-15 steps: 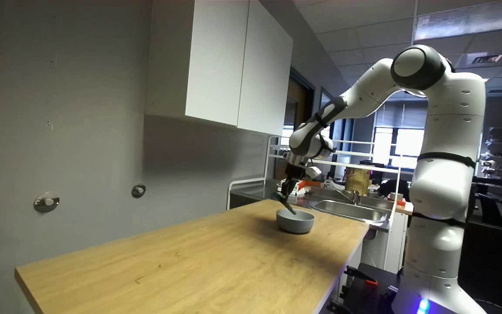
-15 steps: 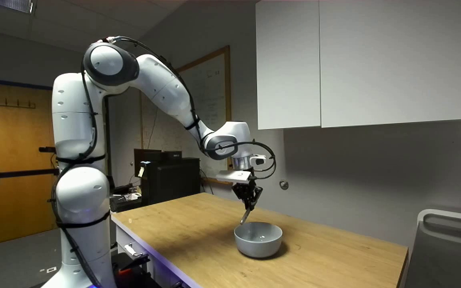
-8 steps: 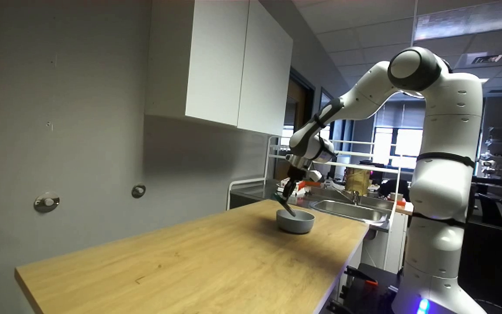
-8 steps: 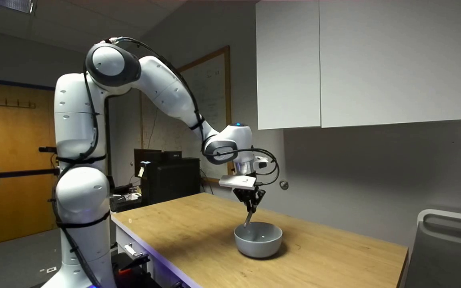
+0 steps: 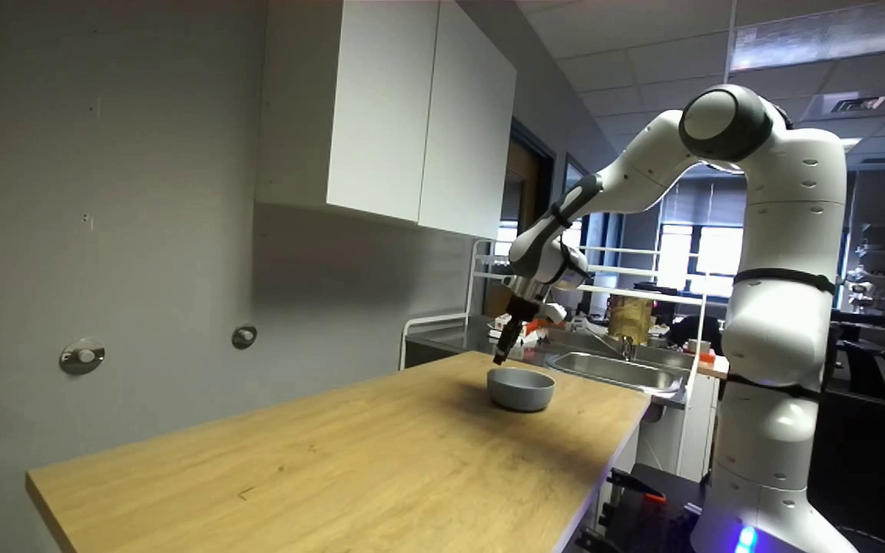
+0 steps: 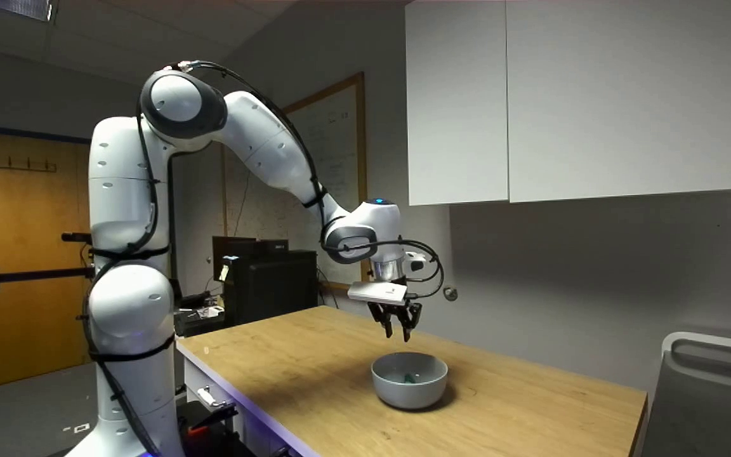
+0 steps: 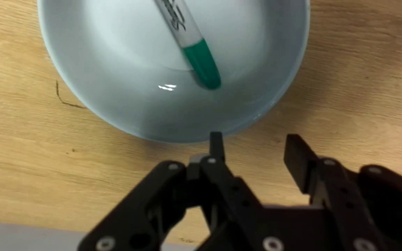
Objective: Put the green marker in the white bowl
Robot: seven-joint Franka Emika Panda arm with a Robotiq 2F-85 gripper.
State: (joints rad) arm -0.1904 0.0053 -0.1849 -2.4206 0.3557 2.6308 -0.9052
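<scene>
The white bowl sits upright on the wooden counter, and the green marker lies inside it, its green cap reaching onto the bowl's sloping side; the wrist view cuts off the marker's other end. A small patch of green shows inside the bowl in an exterior view as well. Above the bowl's rim, close to it but apart, hangs the gripper; its fingers are released, spread with a gap between them. In the wrist view one fingertip covers a little of the bowl's rim. A dark curved mark is on the counter just beside the bowl. The robot arm extends over the counter to above the bowl. Higher than the bowl, on the wall, is a white cupboard, and beyond the bowl in an exterior view is a sink. Counted: one bowl, one marker, one arm, two fingers, two cupboard doors and, in that view, two round wall fittings, well apart from the bowl
</scene>
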